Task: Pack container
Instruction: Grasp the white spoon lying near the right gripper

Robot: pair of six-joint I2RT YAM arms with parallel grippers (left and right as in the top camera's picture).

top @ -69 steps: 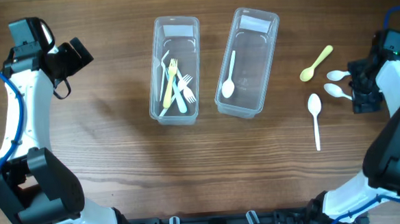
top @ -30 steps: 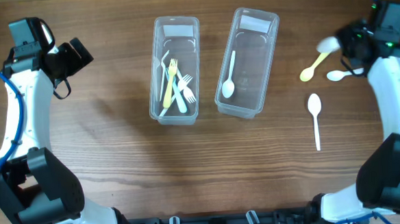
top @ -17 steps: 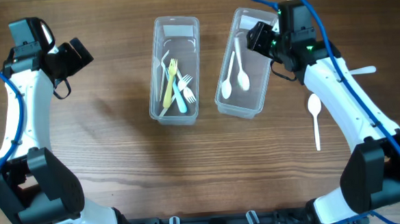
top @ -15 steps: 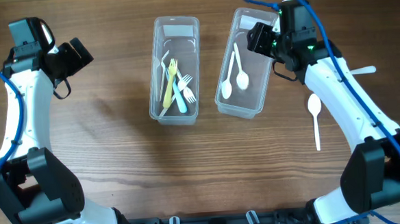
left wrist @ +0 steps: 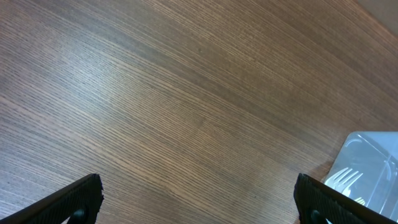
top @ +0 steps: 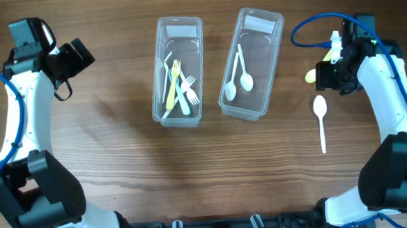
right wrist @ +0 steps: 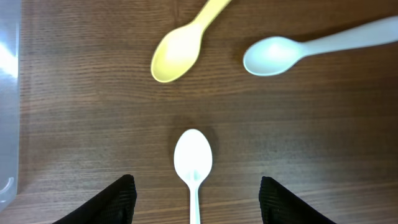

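Two clear containers stand side by side. The left container [top: 157,95] holds several forks [top: 178,87]. The right container [top: 274,61] holds two white spoons [top: 238,77]. My right gripper [top: 325,83] is open and empty, just above a white spoon [top: 320,118] lying on the table. In the right wrist view that spoon's bowl [right wrist: 193,163] lies between the open fingers [right wrist: 198,190], with a yellow spoon [right wrist: 180,45] and a pale spoon [right wrist: 292,51] beyond. My left gripper [top: 82,54] is open and empty at the far left.
The left wrist view shows bare wood under the open fingers [left wrist: 199,199] and a corner of the fork container [left wrist: 367,168] at lower right. The right container's edge [right wrist: 6,93] shows at the left of the right wrist view.
My right gripper carried a white spoon to the right container, let it go there beside the first, then swung back right over the loose spoons. The left arm has not moved.
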